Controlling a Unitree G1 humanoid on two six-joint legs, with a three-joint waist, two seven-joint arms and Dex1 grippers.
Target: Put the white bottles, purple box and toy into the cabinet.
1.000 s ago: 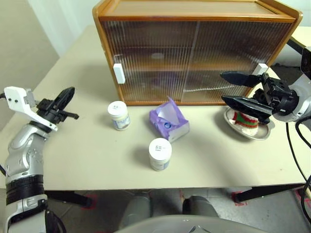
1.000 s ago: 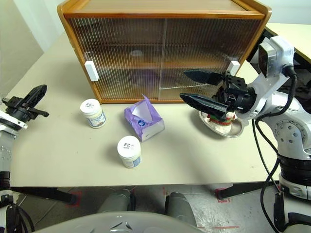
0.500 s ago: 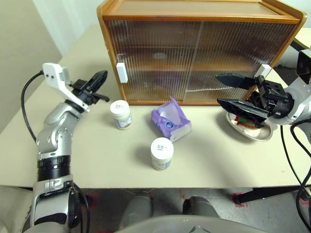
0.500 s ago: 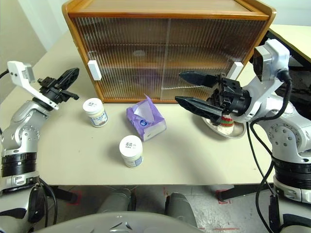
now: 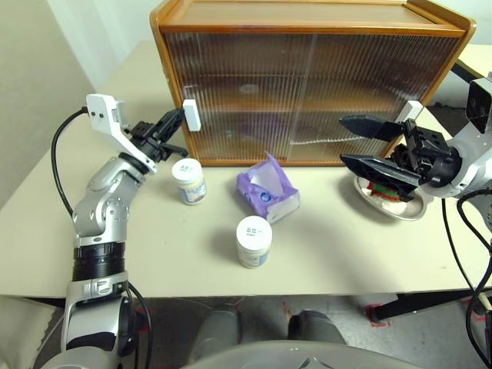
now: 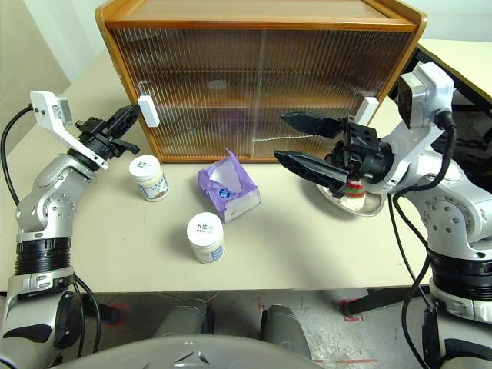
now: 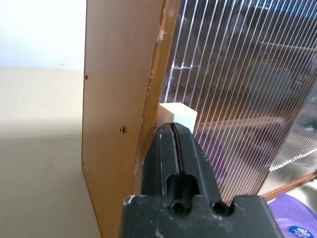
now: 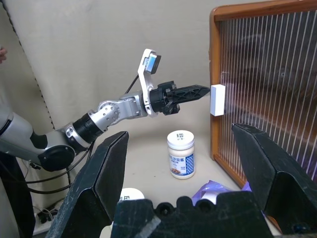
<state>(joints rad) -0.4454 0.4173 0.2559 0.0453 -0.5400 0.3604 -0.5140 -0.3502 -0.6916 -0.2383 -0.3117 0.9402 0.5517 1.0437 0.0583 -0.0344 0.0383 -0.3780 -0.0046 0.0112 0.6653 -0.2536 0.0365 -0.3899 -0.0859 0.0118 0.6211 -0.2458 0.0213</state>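
Nearest to us on the beige tabletop stands one of the white bottles, upright and alone toward the front edge. Just behind it the purple box lies at a slant with its torn flap raised, and to its left the second white bottle stands upright, close to the cabinet's front left corner. To the right of the box a shallow steel dish holds the toy, of which we see only some red, green and white below our right hand. That right hand hangs above the dish with its two black fingers spread wide, holding nothing. Our left hand is raised above the left bottle, its fingers pressed together, the tips just beside the white block handle of the left sliding door; whether they touch it we cannot tell. Farthest back stands the cabinet, and both ribbed translucent doors are shut across its front, so they stand between every item and the inner shelf. A second white handle sits at the right door's outer edge, behind the right hand.
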